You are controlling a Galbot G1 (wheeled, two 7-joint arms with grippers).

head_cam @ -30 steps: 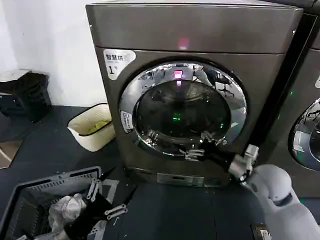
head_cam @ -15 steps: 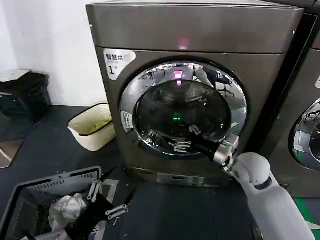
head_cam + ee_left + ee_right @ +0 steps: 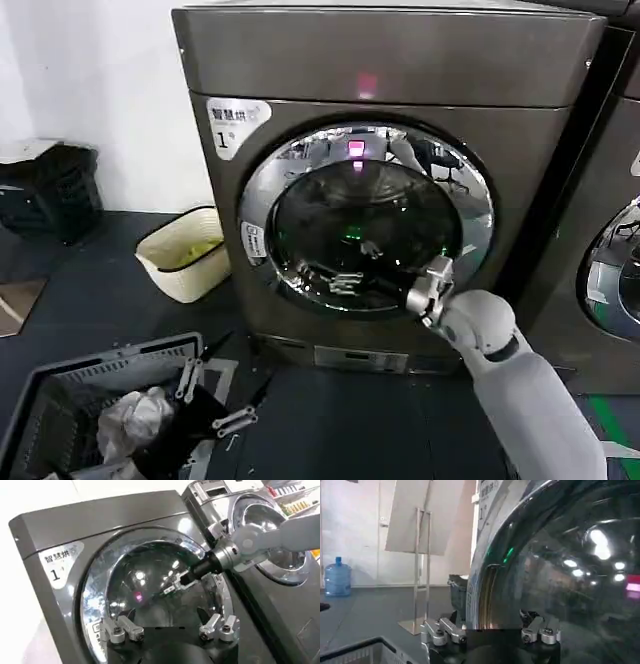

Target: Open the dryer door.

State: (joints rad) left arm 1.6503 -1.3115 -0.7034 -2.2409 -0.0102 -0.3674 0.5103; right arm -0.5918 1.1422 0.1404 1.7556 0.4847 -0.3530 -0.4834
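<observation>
The dryer (image 3: 390, 60) is a dark grey-bronze machine with a "1" sticker. Its dryer door (image 3: 350, 200), a chrome ring around dark glass, lies flat against the front. My right gripper (image 3: 350, 268) is open in front of the lower part of the glass, its arm reaching in from the lower right. In the right wrist view the door's chrome ring (image 3: 485, 595) runs between the spread fingers of the right gripper (image 3: 490, 625). My left gripper (image 3: 208, 398) hangs open low at the left over a basket. The left wrist view shows the left gripper (image 3: 167, 625) facing the door (image 3: 145, 575), with the right gripper (image 3: 175, 585) farther off.
A grey laundry basket (image 3: 60, 400) with clothes stands at the lower left. A cream basin (image 3: 185, 255) sits beside the dryer's left side, and a black bin (image 3: 50, 190) by the wall. A neighbouring machine (image 3: 610, 260) stands close on the right.
My right gripper has moved left and slightly up, from the ring's lower right to the lower middle of the glass. The left arm and the door have not moved.
</observation>
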